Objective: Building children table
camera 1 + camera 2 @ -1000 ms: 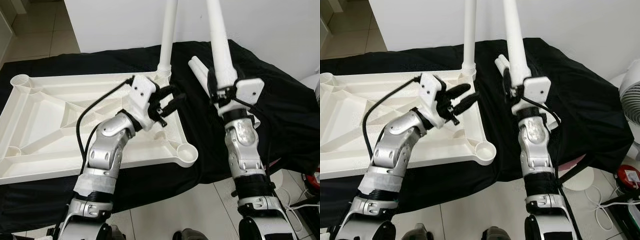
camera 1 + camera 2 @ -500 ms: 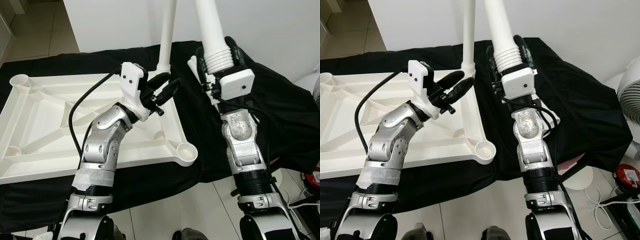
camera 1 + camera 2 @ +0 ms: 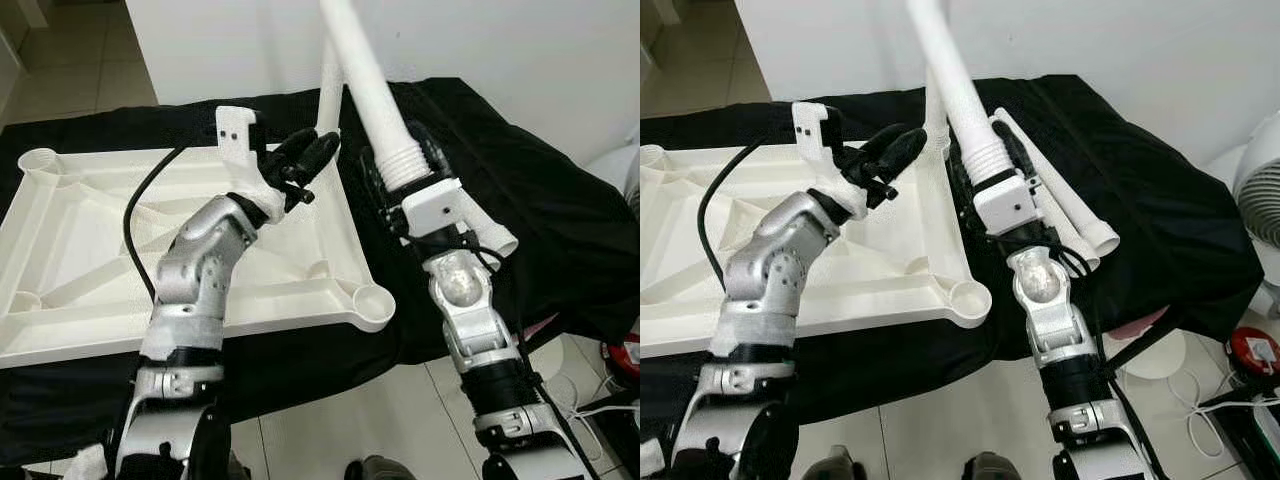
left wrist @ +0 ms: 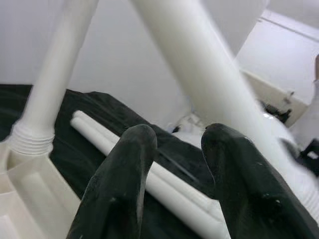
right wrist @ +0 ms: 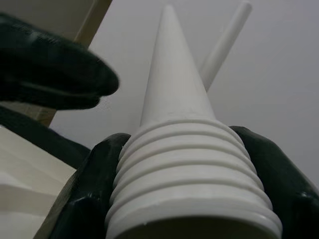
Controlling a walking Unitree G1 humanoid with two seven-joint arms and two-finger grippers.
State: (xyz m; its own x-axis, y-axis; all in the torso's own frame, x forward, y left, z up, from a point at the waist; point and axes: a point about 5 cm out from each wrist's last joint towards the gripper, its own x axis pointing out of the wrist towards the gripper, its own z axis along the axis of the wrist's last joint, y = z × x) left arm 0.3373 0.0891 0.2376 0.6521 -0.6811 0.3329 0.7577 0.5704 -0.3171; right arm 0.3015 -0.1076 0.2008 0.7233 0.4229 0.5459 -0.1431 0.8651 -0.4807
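Note:
The white table top (image 3: 90,250) lies upside down on a black cloth (image 3: 540,200). One white leg (image 3: 329,95) stands upright in its far right corner socket. My right gripper (image 3: 403,170) is shut on the threaded end (image 5: 184,164) of a second leg (image 3: 375,110), which tilts up and to the left and crosses in front of the standing leg. My left gripper (image 3: 318,150) is open, raised over the table top just left of the standing leg, holding nothing. Spare legs on the cloth show between its black fingers (image 4: 124,184).
Two spare legs (image 3: 1070,215) lie on the cloth right of my right arm. An empty socket (image 3: 374,302) sits at the near right corner, another (image 3: 40,160) at the far left. A fan (image 3: 1265,190) and cables (image 3: 1220,400) are at the right, over tiled floor.
My right gripper has swung the held leg down and to the left, tilting it toward the standing leg. My left gripper has risen and reached toward the standing leg.

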